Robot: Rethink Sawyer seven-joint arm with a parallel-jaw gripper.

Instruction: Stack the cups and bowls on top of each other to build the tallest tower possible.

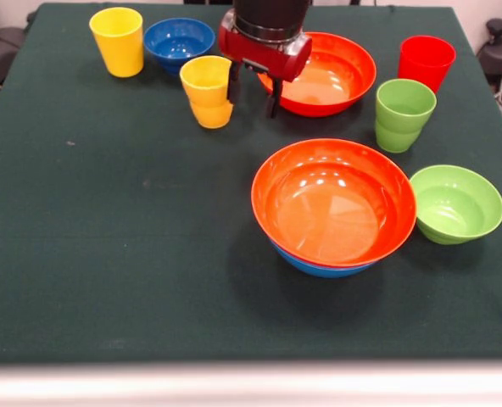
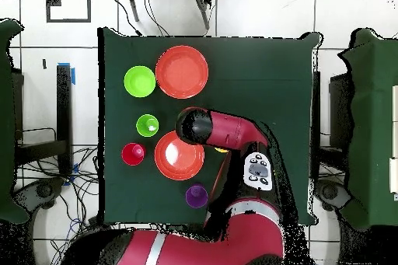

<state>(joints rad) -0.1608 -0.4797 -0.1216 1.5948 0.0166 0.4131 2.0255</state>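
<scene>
Hand (image 1: 252, 95), apparently open and empty, hangs over dark green table (image 1: 107, 254) on white-tiled floor (image 2: 256, 13).

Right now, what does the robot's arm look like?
The arm is glossy red with thick rounded segments and black joints. One joint ends in a round black cap. A light grey panel with dark buttons sits on its side. In the front view, the end effector has a red block body under a black cylinder, with two short black fingers.

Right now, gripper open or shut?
Open. In the front view the gripper has its two black fingers spread apart, with nothing between them, beside the yellow-orange cup.
</scene>
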